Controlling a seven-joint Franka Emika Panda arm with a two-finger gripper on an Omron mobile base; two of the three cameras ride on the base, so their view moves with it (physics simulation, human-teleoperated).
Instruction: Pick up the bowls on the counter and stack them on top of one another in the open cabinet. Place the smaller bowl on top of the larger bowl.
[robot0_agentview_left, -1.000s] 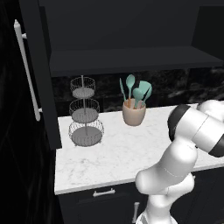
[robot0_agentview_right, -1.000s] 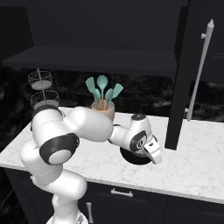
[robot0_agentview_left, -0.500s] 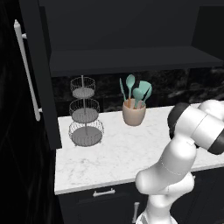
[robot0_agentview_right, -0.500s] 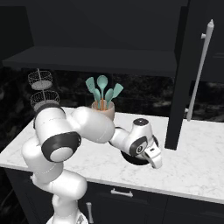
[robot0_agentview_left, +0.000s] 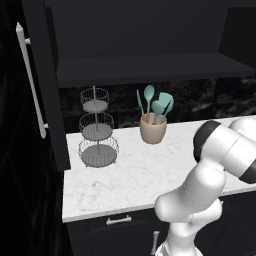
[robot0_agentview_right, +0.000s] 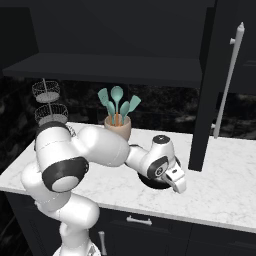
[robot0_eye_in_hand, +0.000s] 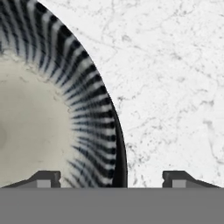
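Straddling the rim of 1 bowl (robot0_eye_in_hand: 48, 113), the pincer (robot0_eye_in_hand: 111, 177) stands low over the worktop (robot0_eye_in_hand: 175, 78) with its jaws spread wide: 1 fingertip sits over the bowl's pale inside, the other over bare marble outside, and the dark rim runs up between them. Nothing is gripped yet; the jaws have not closed on the rim, and the bowl rests flat on the worktop directly under the pincer. From the right base view the same bowl (robot0_agentview_right: 150, 181) shows as a dark disc beneath the wrist, with the pincer (robot0_agentview_right: 176, 181) at its edge.

As for progress, the task looks barely begun. The open cabinet (robot0_agentview_right: 115, 70), up and behind the pincer, has a dark shelf with no bowl visible on it. A 2nd bowl I cannot make out. Left to do, as I judge it: close on this rim, lift, shelve it, then fetch the other and stack small on large.
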